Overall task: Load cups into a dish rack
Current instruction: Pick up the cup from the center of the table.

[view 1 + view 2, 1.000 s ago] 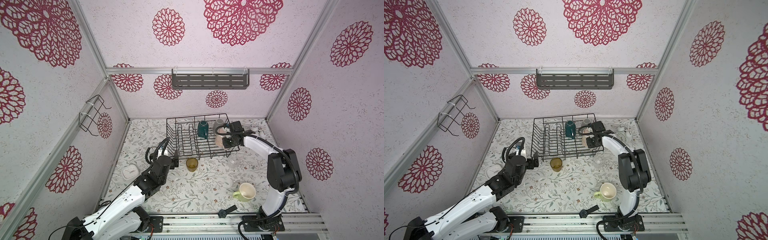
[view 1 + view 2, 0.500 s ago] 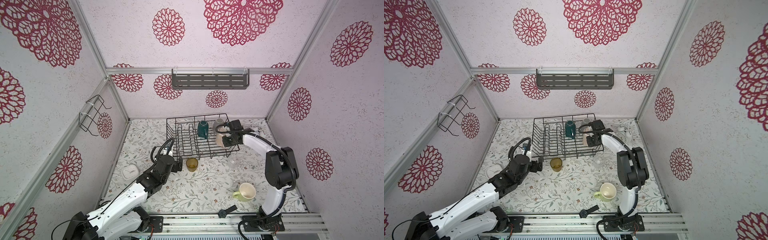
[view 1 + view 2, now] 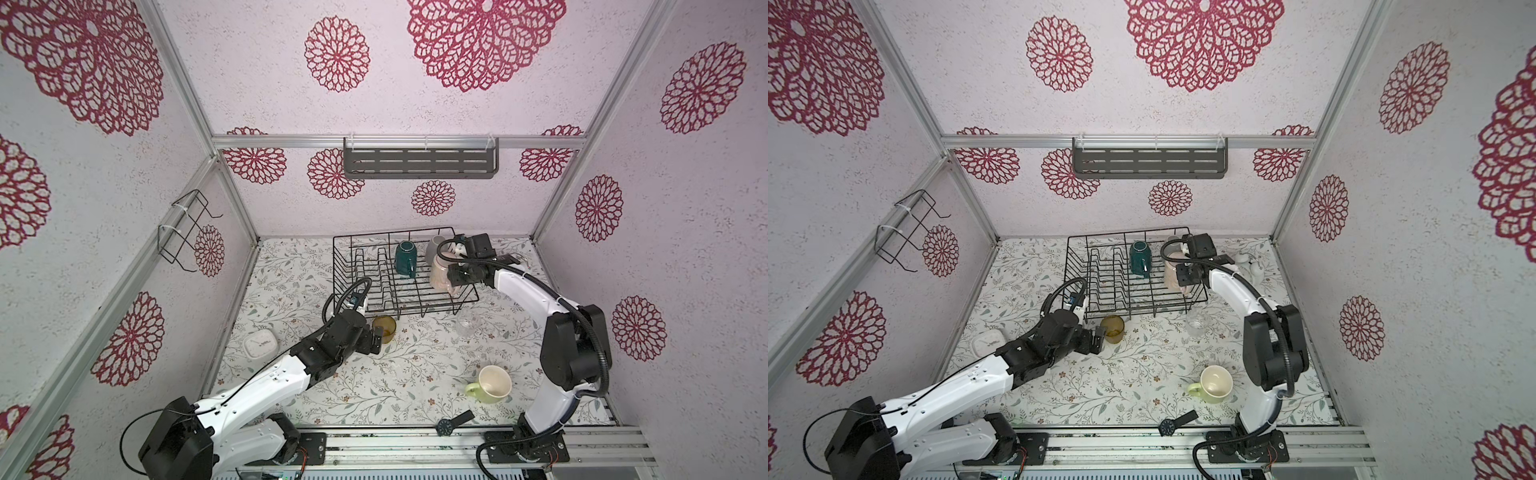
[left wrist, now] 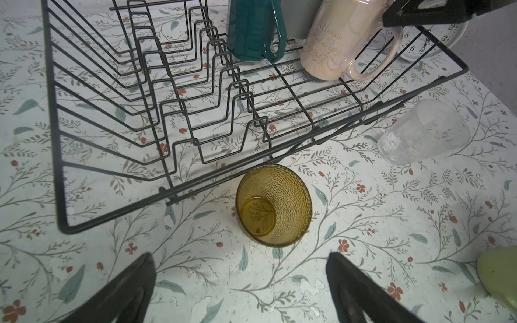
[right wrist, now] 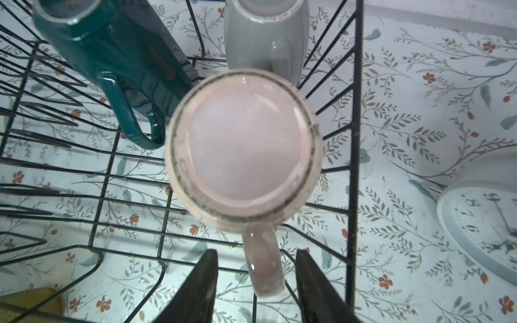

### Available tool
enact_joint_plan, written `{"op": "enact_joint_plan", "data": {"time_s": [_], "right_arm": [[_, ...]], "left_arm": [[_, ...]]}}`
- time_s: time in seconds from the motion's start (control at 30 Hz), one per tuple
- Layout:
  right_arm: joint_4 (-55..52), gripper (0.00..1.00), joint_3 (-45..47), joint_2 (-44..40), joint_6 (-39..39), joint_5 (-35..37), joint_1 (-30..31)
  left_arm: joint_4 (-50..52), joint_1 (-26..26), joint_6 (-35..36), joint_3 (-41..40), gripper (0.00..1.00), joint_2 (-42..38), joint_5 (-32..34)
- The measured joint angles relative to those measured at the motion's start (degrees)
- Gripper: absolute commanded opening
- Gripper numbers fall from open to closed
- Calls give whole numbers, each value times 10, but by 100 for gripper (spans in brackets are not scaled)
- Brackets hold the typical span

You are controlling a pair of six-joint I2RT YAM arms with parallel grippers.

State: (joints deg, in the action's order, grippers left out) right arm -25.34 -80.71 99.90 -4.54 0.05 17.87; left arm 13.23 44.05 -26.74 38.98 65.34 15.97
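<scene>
Inside rack (image 5: pixel 355 139): tall pink mug (image 5: pixel 240 145), upside-dn

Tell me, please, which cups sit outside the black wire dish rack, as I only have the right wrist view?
Observer: Three. A light green ceramic mug sits on the floral tabletop, well clear of the dish rack.
Operator: Thanks, and the second one?
Observer: A clear drinking glass is on the table just off the rack's front corner, on the right arm's side.
Operator: Where is the left arm?
Observer: The left end effector is open and faces an amber textured glass tumbler. The tumbler stands upright in front of the rack, and the end effector is not touching it.
</scene>
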Motion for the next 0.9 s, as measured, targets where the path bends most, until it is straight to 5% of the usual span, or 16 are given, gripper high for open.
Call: {"op": "enact_joint_plan", "data": {"time_s": [0.4,0.9], "right_arm": [[63,54,120,-152,-7,-4,0],[106,55,158,-174,-11,-8,0]], "left_arm": [[21,4,-96,43,87,84,49],[1,12,-134,58,80,156,47]]}}
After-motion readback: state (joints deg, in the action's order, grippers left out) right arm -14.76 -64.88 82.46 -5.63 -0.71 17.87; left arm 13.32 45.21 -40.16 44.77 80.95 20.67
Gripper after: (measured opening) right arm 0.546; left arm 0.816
